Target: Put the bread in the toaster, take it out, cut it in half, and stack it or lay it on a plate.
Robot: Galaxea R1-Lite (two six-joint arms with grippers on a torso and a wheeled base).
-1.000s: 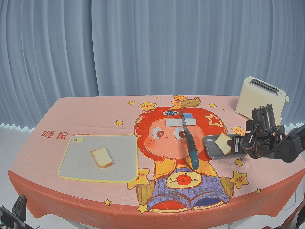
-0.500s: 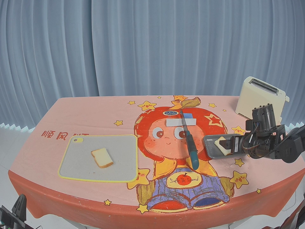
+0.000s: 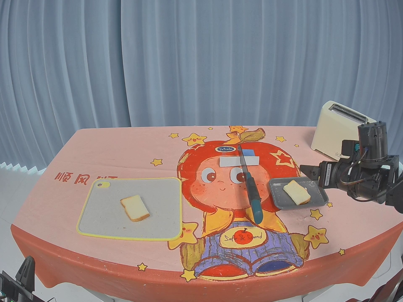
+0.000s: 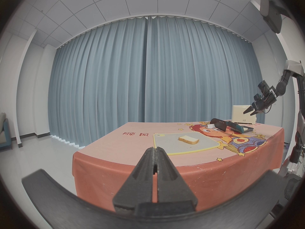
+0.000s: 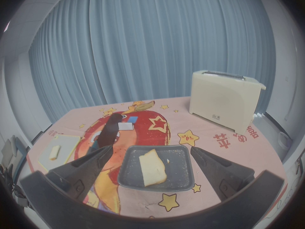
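Black right pincer (image 3: 304,170) spread wide and empty by the plate: one half is laid, one is left.
You'll find it just over the far edge of the dark grey rectangular tray (image 3: 277,198), where a pale half slice of bread (image 3: 297,192) lies flat. Toasting and cutting look done to me. The second half slice (image 3: 134,207) lies on the grey yellow-rimmed cutting board (image 3: 161,217), well apart, so fetch it next. The teal-handled knife (image 3: 252,188) lies between them and the cream toaster (image 3: 342,131) stands behind. Your left pincer (image 4: 155,163) is closed on nothing, low off the table. The pink cartoon tablecloth (image 3: 126,156) is backed by a blue-grey pleated curtain (image 3: 210,51).
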